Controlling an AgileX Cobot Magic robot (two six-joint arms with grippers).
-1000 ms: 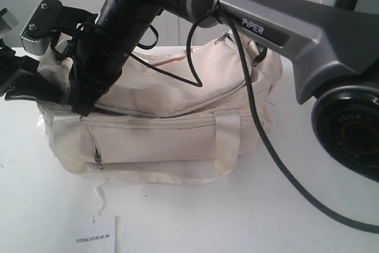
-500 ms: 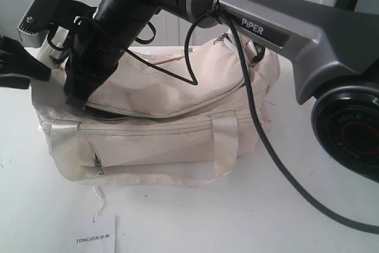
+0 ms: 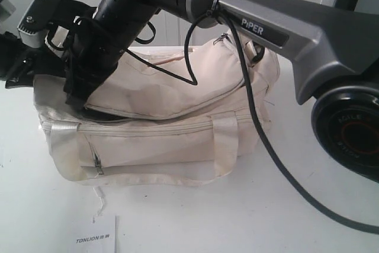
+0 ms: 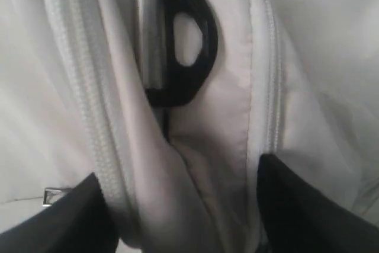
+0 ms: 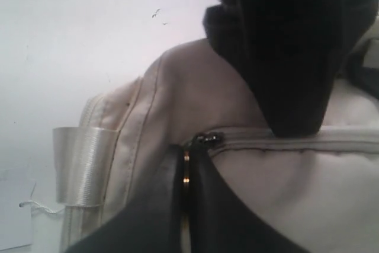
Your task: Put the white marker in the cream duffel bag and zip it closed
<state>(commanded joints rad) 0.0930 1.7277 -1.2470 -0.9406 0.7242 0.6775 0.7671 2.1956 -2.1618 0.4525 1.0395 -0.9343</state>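
Observation:
The cream duffel bag (image 3: pixel 177 140) lies on the white table, its curved top zipper drawn nearly to the left end. My right gripper (image 3: pixel 77 100) reaches across to that end. It is shut on the metal zipper pull (image 5: pixel 186 173), just below the dark slider (image 5: pixel 207 139). My left gripper (image 3: pixel 15 66) is at the bag's left end, and a fold of cream fabric (image 4: pixel 195 164) bulges between its two fingers (image 4: pixel 296 205). A black end ring (image 4: pixel 189 28) shows just beyond. The white marker is hidden.
A white TONLION card (image 3: pixel 98 238) lies at the table's front edge. The right arm's black cable (image 3: pixel 260 134) drapes over the bag's right half. The arm's base joint (image 3: pixel 349 128) stands at the right. A webbing handle (image 5: pixel 77 164) crosses the bag's side.
My right gripper has stayed nearly in place on the top zipper's pull. The bag's left end now stands up fuller. The left gripper has shifted with that end.

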